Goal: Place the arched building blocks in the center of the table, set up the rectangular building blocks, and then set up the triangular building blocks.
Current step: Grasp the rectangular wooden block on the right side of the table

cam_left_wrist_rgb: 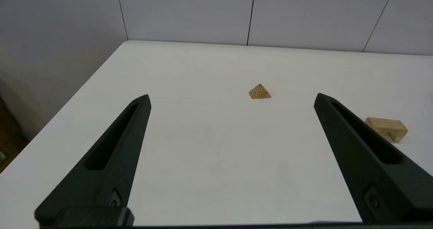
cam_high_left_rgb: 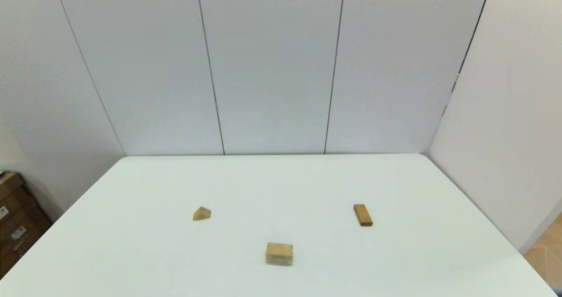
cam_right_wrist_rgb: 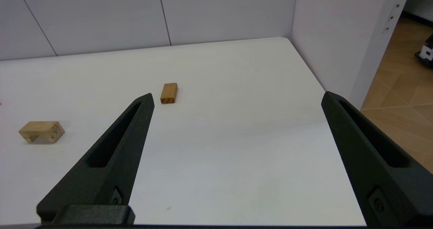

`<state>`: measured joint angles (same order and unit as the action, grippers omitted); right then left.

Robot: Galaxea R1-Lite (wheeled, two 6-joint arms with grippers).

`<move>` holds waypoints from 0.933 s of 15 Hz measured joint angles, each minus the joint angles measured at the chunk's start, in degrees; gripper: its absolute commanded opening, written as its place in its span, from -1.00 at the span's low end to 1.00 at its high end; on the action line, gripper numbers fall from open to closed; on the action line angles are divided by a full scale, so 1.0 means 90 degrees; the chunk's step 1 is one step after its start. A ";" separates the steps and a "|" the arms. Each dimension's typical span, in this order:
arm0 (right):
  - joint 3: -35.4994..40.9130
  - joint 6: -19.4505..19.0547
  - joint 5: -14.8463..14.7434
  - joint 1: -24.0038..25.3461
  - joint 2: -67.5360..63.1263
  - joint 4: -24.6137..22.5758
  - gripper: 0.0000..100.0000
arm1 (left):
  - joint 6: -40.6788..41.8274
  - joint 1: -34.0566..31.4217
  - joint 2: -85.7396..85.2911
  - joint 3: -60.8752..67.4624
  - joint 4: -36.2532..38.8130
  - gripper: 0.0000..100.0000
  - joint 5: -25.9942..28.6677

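Three wooden blocks lie apart on the white table (cam_high_left_rgb: 281,187). The arched block (cam_high_left_rgb: 279,253) (cam_left_wrist_rgb: 386,128) (cam_right_wrist_rgb: 41,131) rests on its legs near the front, about mid-width. The triangular block (cam_high_left_rgb: 202,213) (cam_left_wrist_rgb: 259,91) sits to the left. The rectangular block (cam_high_left_rgb: 363,215) (cam_right_wrist_rgb: 168,93) lies flat to the right. Neither arm shows in the head view. My left gripper (cam_left_wrist_rgb: 231,98) hangs open above the table's near left part, well short of the triangular block. My right gripper (cam_right_wrist_rgb: 236,97) is open too, over the near right part, holding nothing.
Grey wall panels close the table's far side and right side. Brown cardboard boxes (cam_high_left_rgb: 13,218) stand on the floor past the left edge. A wooden floor (cam_right_wrist_rgb: 399,87) shows beyond the right edge.
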<state>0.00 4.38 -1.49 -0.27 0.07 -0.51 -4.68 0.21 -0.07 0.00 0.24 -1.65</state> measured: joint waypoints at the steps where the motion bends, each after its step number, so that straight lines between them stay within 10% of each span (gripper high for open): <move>1: 0.0000 0.0000 0.0001 0.0000 0.0000 0.0000 1.00 | 0.0000 0.0000 0.0000 0.0000 -0.0003 1.00 0.0000; 14: 0.0000 -0.0003 0.0000 0.0000 0.0000 0.0000 1.00 | -0.0005 0.0000 0.0000 0.0000 -0.0003 1.00 0.0003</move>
<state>0.00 4.35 -1.49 -0.27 0.07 -0.51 -4.73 0.21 -0.07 0.00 0.22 -1.62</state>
